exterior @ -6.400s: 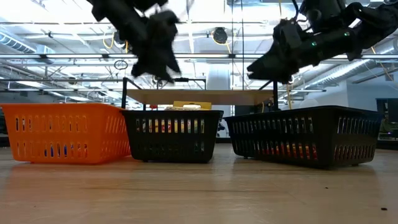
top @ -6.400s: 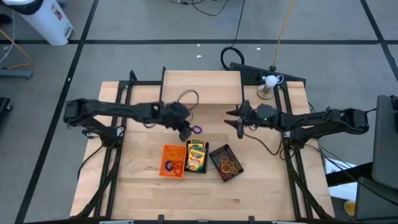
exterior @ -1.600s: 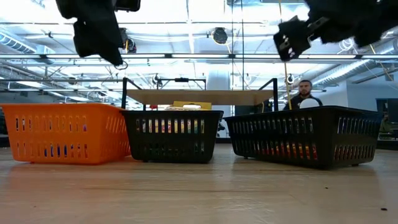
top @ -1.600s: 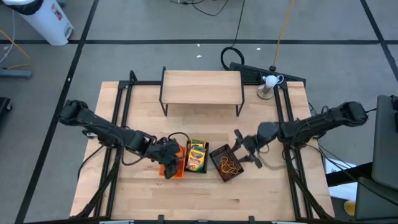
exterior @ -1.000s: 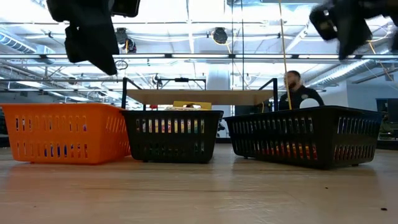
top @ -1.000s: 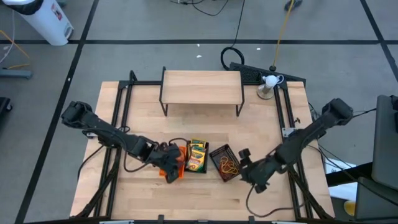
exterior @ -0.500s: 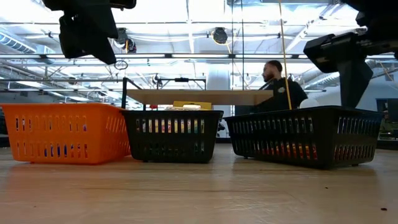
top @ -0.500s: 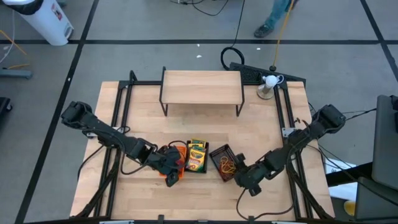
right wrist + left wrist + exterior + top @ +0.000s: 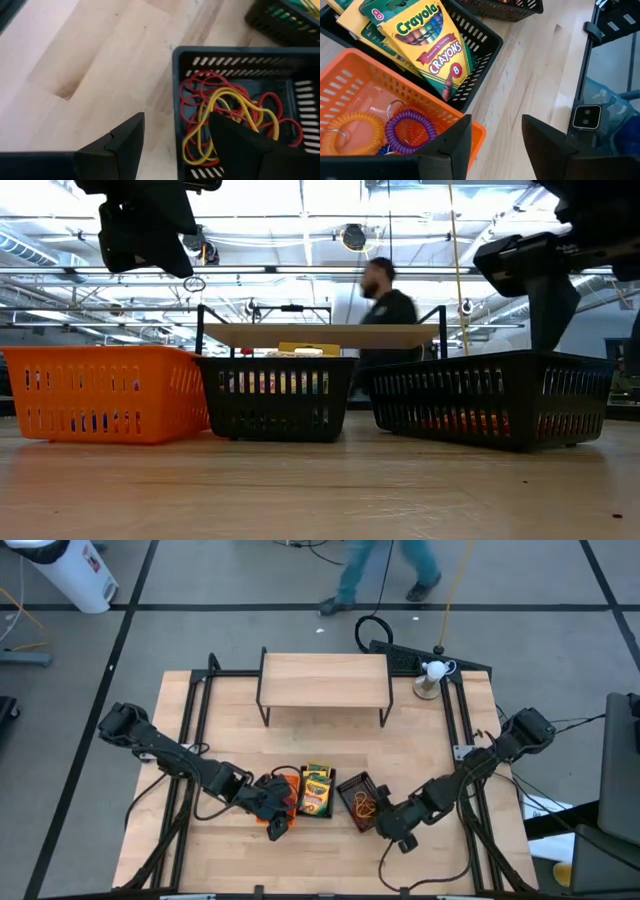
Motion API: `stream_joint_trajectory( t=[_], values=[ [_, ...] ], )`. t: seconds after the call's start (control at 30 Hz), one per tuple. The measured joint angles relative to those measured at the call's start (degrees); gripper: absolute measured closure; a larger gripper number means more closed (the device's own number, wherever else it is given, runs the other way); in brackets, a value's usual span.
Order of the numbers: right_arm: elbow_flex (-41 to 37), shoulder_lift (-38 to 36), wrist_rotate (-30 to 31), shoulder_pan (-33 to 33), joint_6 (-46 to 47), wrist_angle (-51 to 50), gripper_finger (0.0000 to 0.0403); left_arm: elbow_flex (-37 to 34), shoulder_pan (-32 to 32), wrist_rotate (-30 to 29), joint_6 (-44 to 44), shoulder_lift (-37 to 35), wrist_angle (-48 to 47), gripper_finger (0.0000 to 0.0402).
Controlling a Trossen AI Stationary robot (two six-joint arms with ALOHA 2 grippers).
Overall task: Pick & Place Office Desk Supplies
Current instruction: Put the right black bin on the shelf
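Three mesh trays stand in a row on the table. The orange tray (image 9: 365, 100) holds coiled purple and orange loops (image 9: 407, 130). The middle black tray (image 9: 317, 790) holds crayon boxes (image 9: 432, 42). The right black tray (image 9: 235, 65) holds red and yellow rubber bands (image 9: 220, 115). My left gripper (image 9: 496, 122) hangs open above the orange tray's near right corner, well clear of it in the low view (image 9: 140, 230). My right gripper (image 9: 177, 117) is open, its fingers astride the right tray's near wall (image 9: 176, 100); no touch shows.
A raised wooden shelf (image 9: 324, 680) stands at the table's far side, with a small white stand (image 9: 432, 675) at the far right. A person (image 9: 385, 305) walks past beyond the far edge. Bare wood (image 9: 320, 855) lies near the front edge.
My right gripper has come down and toward the table's near edge, onto the near corner of the right black tray, still open. The person behind the table has walked toward the left.
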Motion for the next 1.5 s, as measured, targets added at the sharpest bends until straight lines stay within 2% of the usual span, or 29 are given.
stream_joint_trajectory(
  t=[0.6, 0.73, 0.83, 0.97, 1.1, 1.37, 1.5],
  values=[
    [0.0, 0.0, -4.6, -2.1, 0.7, -0.2, 0.0193, 0.0, 0.0, 0.0, 0.1, 0.0, 0.0, 0.0231],
    [0.0, 0.0, -8.8, -2.6, 2.6, -1.2, 0.0193, 0.0, 0.0, 0.0, 0.1, 0.0, 0.0, 0.0231],
    [0.0, 0.0, -8.3, -2.6, 3.2, -1.7, 0.0193, 0.0, 0.0, 0.0, 0.1, 0.0, 0.0, 0.0231],
    [0.0, 0.0, -2.0, -2.3, 1.7, -0.3, 0.0193, 0.0, 0.0, 0.0, 0.0, 0.0, 0.0, 0.0231],
    [0.0, 0.2, -8.1, -3.0, 1.8, 1.2, 0.0193, 0.0, 0.0, 0.0, 0.0, 0.0, 0.0, 0.0231],
    [0.1, 5.9, -11.7, -3.8, 3.7, 2.0, 0.0193, 0.0, 0.0, 0.0, 0.0, 0.0, 0.0, 0.0231],
    [0.1, 9.5, -11.3, -3.8, 4.8, 3.1, 0.0193, 0.0, 0.0, 0.0, -0.3, 0.0, 0.0, 0.0231]
  ],
)
